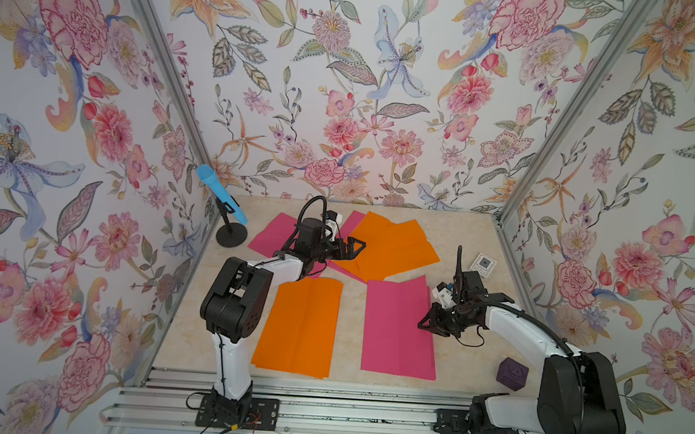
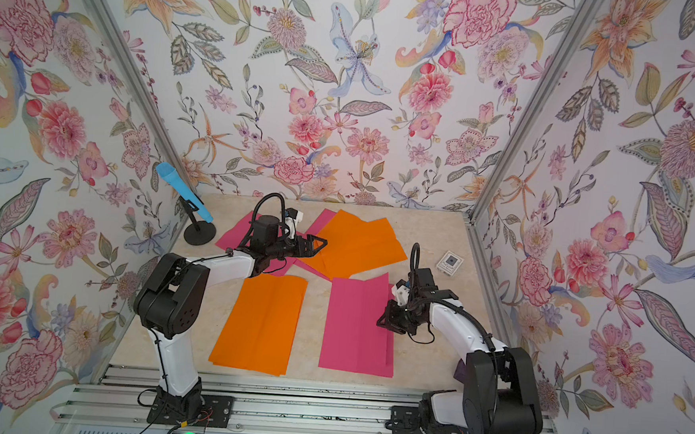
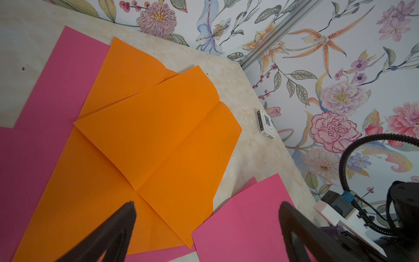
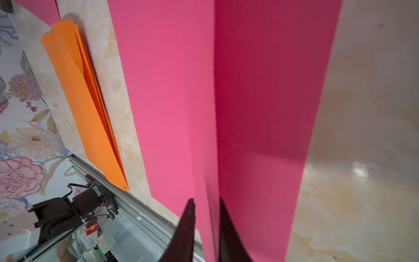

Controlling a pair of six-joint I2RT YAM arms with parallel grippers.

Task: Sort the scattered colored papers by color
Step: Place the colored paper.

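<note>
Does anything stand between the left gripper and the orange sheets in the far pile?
Nothing visible stands in the way. In the left wrist view the left gripper is open over the orange sheets, which lie on top of the pink sheets. The small white card lies apart from them.

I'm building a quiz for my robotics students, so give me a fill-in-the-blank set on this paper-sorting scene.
1. The left gripper hovers over the back orange sheets with its jaws wide ___.
2. The near stack at the right gripper is coloured ___.
3. The purple cube lies beside the ___ arm.

Missing words: open; pink; right.
</note>
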